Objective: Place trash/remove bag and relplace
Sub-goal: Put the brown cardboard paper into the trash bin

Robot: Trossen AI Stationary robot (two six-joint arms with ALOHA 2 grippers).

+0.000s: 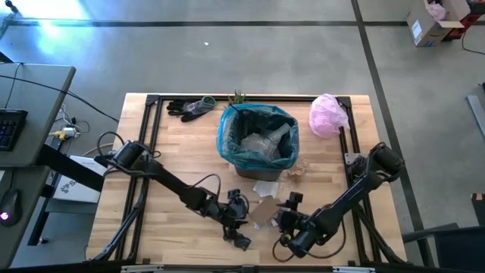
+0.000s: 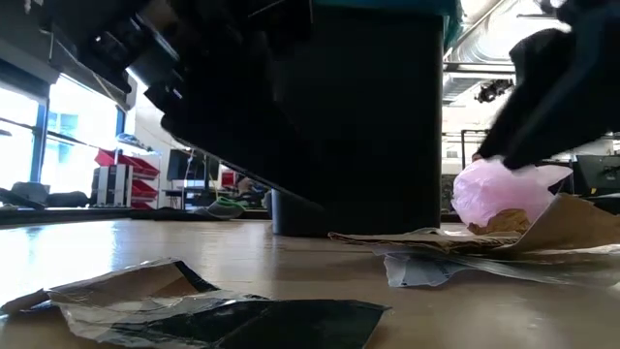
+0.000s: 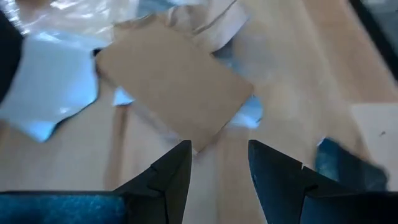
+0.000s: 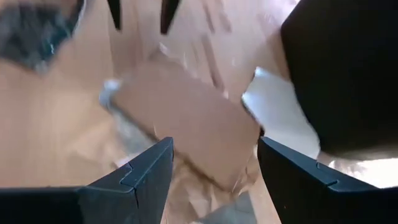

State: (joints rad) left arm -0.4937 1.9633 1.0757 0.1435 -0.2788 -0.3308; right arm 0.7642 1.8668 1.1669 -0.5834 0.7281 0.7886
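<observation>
A: Two arms down low at the bottom centre of the high view, closing on one brown cardboard scrap [image 1: 263,211] from either side.

B: Left gripper [image 1: 241,218] just left of it, fingers [image 3: 177,168] apart with nothing between them, tips right at the scrap's near edge in the left wrist view.

A: Right gripper [image 1: 292,220] just right of the scrap, fingers [image 4: 152,165] part open, also holding nothing. Scrap lying flat on the table [image 1: 174,152], framed between both sets of tips.

B: Looks like the trash-collecting step, then. White paper scraps [image 1: 267,189] just above the cardboard, a crumpled brownish lump [image 1: 297,169] beside the bin's lower right corner.

A: And the teal bag [image 1: 227,129] sitting in the bin at upper centre, rim folded over, clear wrappers already inside. Not lifted out, ties not drawn, so bag removal judged well ahead.

B: Pink bag [image 1: 327,115] up at the right, gloves [image 1: 191,108] and small plant [image 1: 238,97] along the top edge, all well apart from the action.

A: In the low view, a silvery wrapper [image 2: 184,305] in the foreground at lower left.

B: Next move probably calls for one gripper only: lower onto the cardboard's edge, close, lift, carry up-frame over the bag's open mouth. Flat scrap on flat wood, likely tricky to get under; risk of both arms crowding each other.
</observation>
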